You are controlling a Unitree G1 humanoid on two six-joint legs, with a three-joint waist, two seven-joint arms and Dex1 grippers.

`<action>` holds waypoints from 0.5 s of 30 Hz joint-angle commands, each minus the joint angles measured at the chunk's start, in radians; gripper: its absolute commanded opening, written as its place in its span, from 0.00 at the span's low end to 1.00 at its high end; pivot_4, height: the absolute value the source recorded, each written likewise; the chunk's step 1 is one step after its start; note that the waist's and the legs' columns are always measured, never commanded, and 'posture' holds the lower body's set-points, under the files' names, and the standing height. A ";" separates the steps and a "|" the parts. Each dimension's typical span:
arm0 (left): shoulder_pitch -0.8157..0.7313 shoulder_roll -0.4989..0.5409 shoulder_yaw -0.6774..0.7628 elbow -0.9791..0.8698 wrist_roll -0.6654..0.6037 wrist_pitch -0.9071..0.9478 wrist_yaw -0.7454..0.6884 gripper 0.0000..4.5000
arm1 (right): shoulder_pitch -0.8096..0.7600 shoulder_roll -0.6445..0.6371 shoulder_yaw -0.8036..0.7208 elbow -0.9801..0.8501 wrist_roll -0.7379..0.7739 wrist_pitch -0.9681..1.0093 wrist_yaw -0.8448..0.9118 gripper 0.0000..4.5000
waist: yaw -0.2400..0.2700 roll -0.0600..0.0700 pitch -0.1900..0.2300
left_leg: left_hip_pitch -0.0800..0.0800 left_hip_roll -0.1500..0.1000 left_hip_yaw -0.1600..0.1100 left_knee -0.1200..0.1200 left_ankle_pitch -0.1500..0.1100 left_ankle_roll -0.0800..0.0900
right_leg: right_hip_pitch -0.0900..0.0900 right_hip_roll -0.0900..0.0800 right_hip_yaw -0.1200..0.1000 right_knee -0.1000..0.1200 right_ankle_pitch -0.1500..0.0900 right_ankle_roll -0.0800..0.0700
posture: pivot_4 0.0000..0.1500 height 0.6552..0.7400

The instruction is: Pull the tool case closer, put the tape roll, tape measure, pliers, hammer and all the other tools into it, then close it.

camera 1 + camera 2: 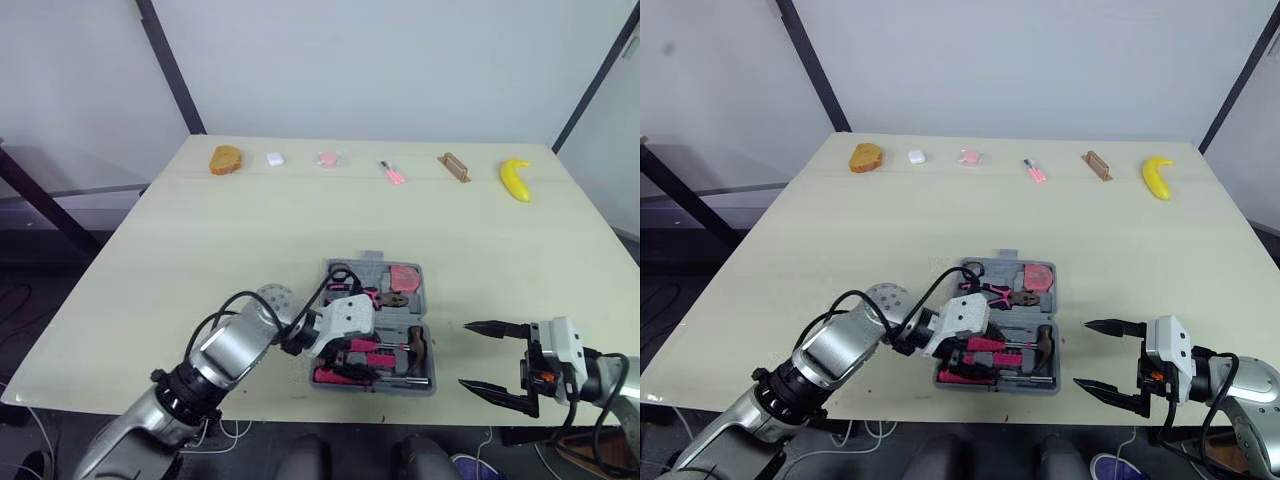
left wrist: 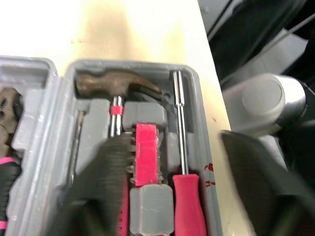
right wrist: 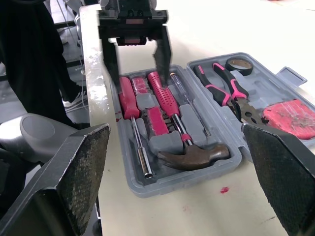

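Surface: you have a pale cream table (image 1: 300, 220); its near edge runs along the bottom of the head view, with dark floor off its left side

Lower right, at that edge: right gripper (image 1: 463, 354), fingers spread wide with nothing between them, apart from the case

Lower centre: tool case (image 1: 372, 266), grey, lying open flat near the near edge. The left gripper (image 3: 138, 76) hangs over its nearer half, fingers parted, clamping nothing

Case contents, each in a moulded slot: hammer (image 3: 197, 156), screwdriver (image 2: 179, 123), pliers (image 3: 231, 96), tape roll (image 3: 239, 64), red tape measure (image 1: 404, 277)

Top of the head view, along the far edge, left to right: brown bread-like piece (image 1: 226, 159), small white block (image 1: 275, 158), pink item (image 1: 328, 159), pink stick (image 1: 392, 172), wooden block (image 1: 454, 167), banana (image 1: 515, 179)

Beyond: plain white wall (image 1: 400, 60), black slanted struts (image 1: 170, 65)

Views: the right wrist view gives you the left gripper head-on, one finger above the hammer's pink handle and the other out past the case wall. The left wrist view gives you the hammer head close up, by the hinge, with the screwdriver shaft just beside it
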 commanded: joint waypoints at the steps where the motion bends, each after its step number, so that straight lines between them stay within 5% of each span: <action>1: 0.041 -0.018 0.051 0.044 -0.049 -0.158 -0.044 0.20 | -0.013 0.005 -0.004 -0.011 0.009 -0.007 -0.006 1.00 | 0.001 0.000 0.000 | 0.000 0.000 0.000 0.000 0.000 0.000 | 0.000 0.000 0.000 0.000 0.000 0.000 | 1.00 1.00; 3: 0.063 -0.043 0.061 0.096 -0.040 -0.256 -0.036 0.01 | -0.017 0.006 0.000 -0.012 0.008 -0.006 -0.008 1.00 | 0.002 0.000 0.000 | 0.000 0.000 0.001 0.000 0.000 0.000 | 0.000 0.000 0.000 0.000 0.000 0.000 | 1.00 1.00; 15: 0.157 -0.073 0.050 0.283 0.009 -0.455 -0.075 0.01 | -0.040 0.009 0.016 -0.009 0.003 -0.004 -0.013 1.00 | 0.011 0.001 0.000 | 0.000 0.000 0.001 0.000 0.000 0.000 | 0.000 0.000 0.000 0.000 0.000 0.000 | 1.00 1.00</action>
